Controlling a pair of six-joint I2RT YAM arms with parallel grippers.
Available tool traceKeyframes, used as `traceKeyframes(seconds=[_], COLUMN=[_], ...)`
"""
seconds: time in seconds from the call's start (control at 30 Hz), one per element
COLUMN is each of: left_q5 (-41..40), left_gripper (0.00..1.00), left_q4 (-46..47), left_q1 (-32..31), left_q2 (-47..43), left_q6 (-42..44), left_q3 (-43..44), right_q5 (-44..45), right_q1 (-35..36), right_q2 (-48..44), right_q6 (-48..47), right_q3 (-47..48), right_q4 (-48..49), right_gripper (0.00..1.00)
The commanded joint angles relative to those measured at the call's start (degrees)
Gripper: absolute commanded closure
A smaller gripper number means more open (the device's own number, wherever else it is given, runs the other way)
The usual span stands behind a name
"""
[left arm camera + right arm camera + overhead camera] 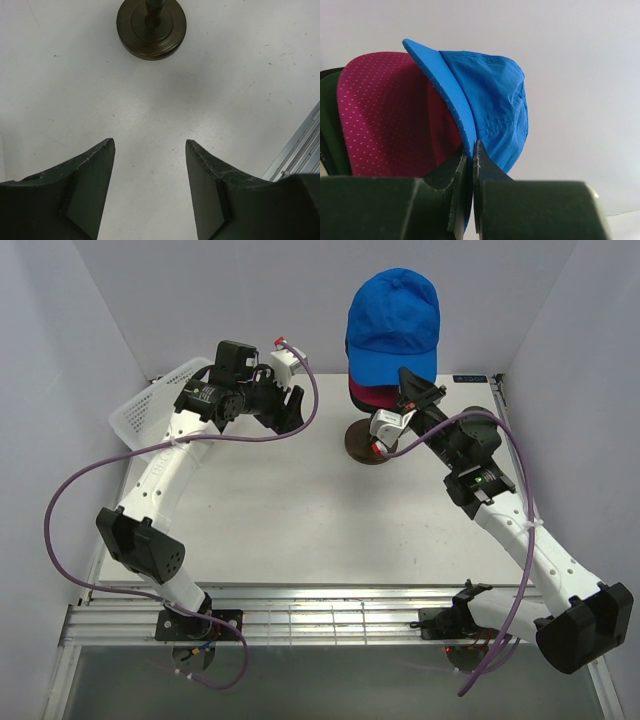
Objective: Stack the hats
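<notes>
The bright blue cap [393, 320] sits on top of the stack at the back centre. The magenta cap [375, 392] peeks out beneath it. In the right wrist view the blue cap [490, 100] overlaps the magenta cap [385, 120], with a dark green cap [330, 120] at the far left. The black cap barely shows. My right gripper [412, 390] is shut on the blue cap's brim [450, 95], pinched between the jaws [471, 155]. My left gripper [292, 406] hangs open and empty over the table, left of the stand [149, 142].
The dark round stand [368, 441] carries the stack on the white table [300, 510]; it also shows in the left wrist view [151, 27]. A white mesh basket [150, 410] lies at the back left. Metal rails [330, 615] run along the near edge.
</notes>
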Motion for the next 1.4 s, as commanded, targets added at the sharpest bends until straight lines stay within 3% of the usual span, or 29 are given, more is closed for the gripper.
traceKeyframes(seconds=[0.0,0.23,0.3,0.47,0.53,0.83,1.07,1.2,1.23,1.37], left_q5=[0.93,0.32,0.41,0.32,-0.03,-0.21,1.55,1.72,1.72,1.90], left_gripper=[0.31,0.31,0.31,0.31,0.31,0.31,0.31,0.32,0.32,0.32], left_q4=[1.25,1.87,1.96,2.13,2.31,2.66,2.66,2.75,2.75,2.66], left_q1=[-0.42,-0.33,-0.33,-0.33,-0.42,-0.33,-0.42,-0.42,-0.42,-0.51], left_q2=[-3.36,-3.89,-3.89,-4.06,-4.15,-3.98,-3.54,-3.10,-3.01,-2.74], left_q6=[0.67,0.94,0.85,1.03,1.29,1.12,0.32,0.32,0.32,-0.20], left_q3=[0.44,-0.53,-0.70,-1.49,-1.85,-1.85,-1.85,-1.67,-1.59,-1.50], right_q5=[0.44,0.62,1.06,1.59,1.24,-3.24,-10.36,-14.93,-12.41,-4.05], right_q1=[0.18,0.18,0.18,0.18,0.18,0.18,0.18,0.09,0.09,-0.35], right_q2=[-0.14,-0.14,-0.05,-1.54,-2.68,-5.23,-7.16,-6.29,-4.46,4.59], right_q6=[4.85,6.34,6.96,8.80,10.20,15.04,21.19,32.42,40.98,57.21], right_q3=[-3.32,-2.97,-2.53,-2.35,-1.92,4.14,10.38,17.49,22.12,36.18], right_q4=[-6.06,-8.52,-8.70,-6.24,-5.97,-13.17,-33.53,-37.27,-36.13,-35.51], right_gripper=[0.92,0.92,0.87,0.36,0.26,0.18,0.16,0.16,0.16,0.16])
